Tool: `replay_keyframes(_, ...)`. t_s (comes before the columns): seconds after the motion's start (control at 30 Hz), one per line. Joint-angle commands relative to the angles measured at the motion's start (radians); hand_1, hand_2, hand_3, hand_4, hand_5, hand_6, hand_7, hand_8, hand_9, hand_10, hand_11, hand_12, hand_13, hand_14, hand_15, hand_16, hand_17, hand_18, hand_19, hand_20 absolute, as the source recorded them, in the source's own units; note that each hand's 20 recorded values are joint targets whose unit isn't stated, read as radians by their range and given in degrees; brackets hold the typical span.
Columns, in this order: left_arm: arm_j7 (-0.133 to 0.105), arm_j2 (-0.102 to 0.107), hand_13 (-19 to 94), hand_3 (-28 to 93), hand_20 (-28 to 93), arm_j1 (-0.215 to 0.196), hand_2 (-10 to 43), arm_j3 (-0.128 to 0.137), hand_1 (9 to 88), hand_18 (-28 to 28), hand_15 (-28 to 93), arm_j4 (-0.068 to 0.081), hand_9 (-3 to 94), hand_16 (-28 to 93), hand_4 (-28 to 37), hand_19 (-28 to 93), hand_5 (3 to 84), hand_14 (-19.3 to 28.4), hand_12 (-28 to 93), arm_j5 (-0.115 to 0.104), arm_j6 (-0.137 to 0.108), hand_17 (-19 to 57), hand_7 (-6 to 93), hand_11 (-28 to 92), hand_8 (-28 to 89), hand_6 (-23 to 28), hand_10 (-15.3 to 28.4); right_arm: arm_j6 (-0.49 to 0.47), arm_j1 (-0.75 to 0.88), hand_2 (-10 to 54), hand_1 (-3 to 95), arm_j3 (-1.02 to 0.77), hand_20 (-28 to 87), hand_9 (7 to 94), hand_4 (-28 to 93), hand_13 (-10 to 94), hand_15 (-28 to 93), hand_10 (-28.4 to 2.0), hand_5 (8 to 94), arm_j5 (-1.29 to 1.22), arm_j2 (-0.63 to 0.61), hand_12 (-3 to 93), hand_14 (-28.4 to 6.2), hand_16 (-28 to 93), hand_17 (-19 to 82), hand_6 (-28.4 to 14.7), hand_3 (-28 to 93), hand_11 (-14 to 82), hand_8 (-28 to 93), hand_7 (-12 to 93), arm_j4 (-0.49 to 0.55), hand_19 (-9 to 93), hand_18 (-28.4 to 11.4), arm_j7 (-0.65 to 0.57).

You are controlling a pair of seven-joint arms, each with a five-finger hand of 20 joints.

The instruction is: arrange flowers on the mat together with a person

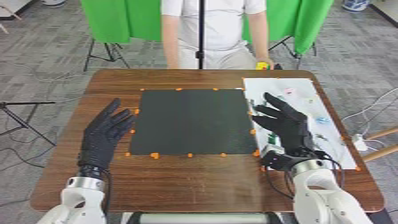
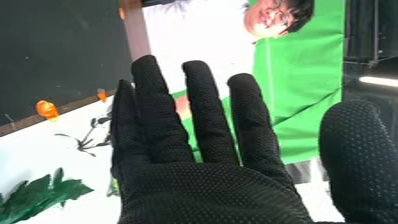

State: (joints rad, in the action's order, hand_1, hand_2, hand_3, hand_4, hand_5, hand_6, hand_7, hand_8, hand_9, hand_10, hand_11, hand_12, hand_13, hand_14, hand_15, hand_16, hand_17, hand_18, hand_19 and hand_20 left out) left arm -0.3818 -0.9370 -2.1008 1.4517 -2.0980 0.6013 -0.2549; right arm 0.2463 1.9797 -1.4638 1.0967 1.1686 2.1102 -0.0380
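Lab, seemingly: robot arms, green backdrop, tripod (grey carpet underfoot).

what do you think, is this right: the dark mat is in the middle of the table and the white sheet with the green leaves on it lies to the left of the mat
The side is wrong: in the head view, the white sheet lies to the right of the dark mat. The mat is in the middle, and green leaves do lie on the sheet.

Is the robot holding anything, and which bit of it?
No, nothing is held. The left robot hand and the right robot hand are both open and empty.
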Motion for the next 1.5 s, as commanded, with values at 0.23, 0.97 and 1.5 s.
replay_keyframes(0.23, -0.005, 0.002, 23, 73, 9, -0.011, 11.0, -0.004, 26.2, 19.7, 34, 0.003, 30.3, -5, -20.7, 47, 32.6, 23.0, 10, -0.004, 0.005, -9.2, 10.8, 22, -9, 8.2, 19.6, 0.005, -0.01, 20.1, 4.2, 0.01, 14, 48.7, -28, 42, 17, -16.1, 38.9, 0.007, -0.001, 8.3, -21.4, 16, 9, -2.4, 89, 10.6, -15, 16, -0.003, 37, -19.0, -0.003)
replay_keyframes(0.97, -0.01, 0.005, 23, 73, 9, -0.008, 11.0, -0.007, 26.1, 19.6, 34, 0.004, 30.3, -5, -20.8, 47, 32.5, 23.0, 10, -0.007, 0.003, -9.2, 11.0, 22, -9, 8.2, 19.7, 0.01, -0.014, 20.1, 4.2, 0.002, 14, 48.7, -28, 42, 17, -16.2, 38.9, 0.004, -0.006, 8.3, -21.4, 16, 9, -2.4, 89, 10.6, -15, 16, -0.001, 37, -19.0, 0.003)
replay_keyframes(1.5, -0.015, 0.009, 23, 73, 9, -0.011, 11.0, -0.009, 26.3, 19.6, 34, 0.002, 30.4, -5, -20.9, 47, 32.5, 23.0, 10, -0.012, -0.008, -9.2, 11.0, 22, -9, 8.2, 19.7, 0.02, -0.022, 20.1, 4.2, 0.011, 14, 48.7, -28, 42, 17, -16.1, 39.0, 0.006, -0.007, 8.4, -21.5, 16, 9, -2.4, 89, 10.6, -15, 16, -0.002, 37, -19.0, -0.002)
